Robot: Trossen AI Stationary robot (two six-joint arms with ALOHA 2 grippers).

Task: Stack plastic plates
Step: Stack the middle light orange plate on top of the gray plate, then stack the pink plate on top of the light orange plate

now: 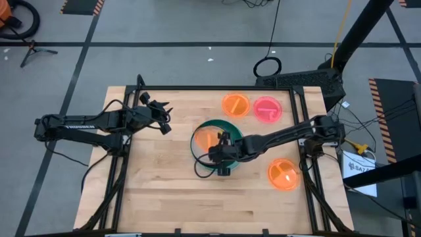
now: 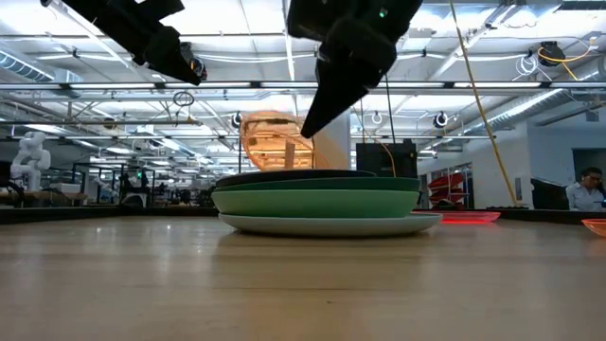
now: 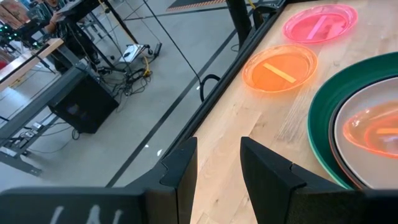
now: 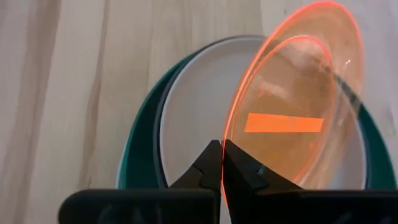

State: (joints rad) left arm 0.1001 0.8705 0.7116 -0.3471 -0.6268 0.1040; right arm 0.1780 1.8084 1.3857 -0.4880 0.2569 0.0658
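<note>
While pinched by the right end effector (image 4: 221, 163), a translucent orange plate (image 4: 298, 106) tilts above the stack (image 2: 317, 201).
Glossy round plastics on pale woodgrain surface (image 1: 164, 191); left end effector (image 3: 217, 171) parted, empty.

A translucent orange plate (image 4: 298, 118) tilts over a beige plate (image 4: 193, 112) ringed by a dark green plate (image 4: 140, 143).

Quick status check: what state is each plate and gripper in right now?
Plate stack: flat, mid-table.
Held orange plate: tilted over stack, pinched at rim.
Two orange plates: loose, flat.
Pink plate: loose, flat.
Right gripper: shut on held orange plate.
Left gripper: open, empty.
</note>
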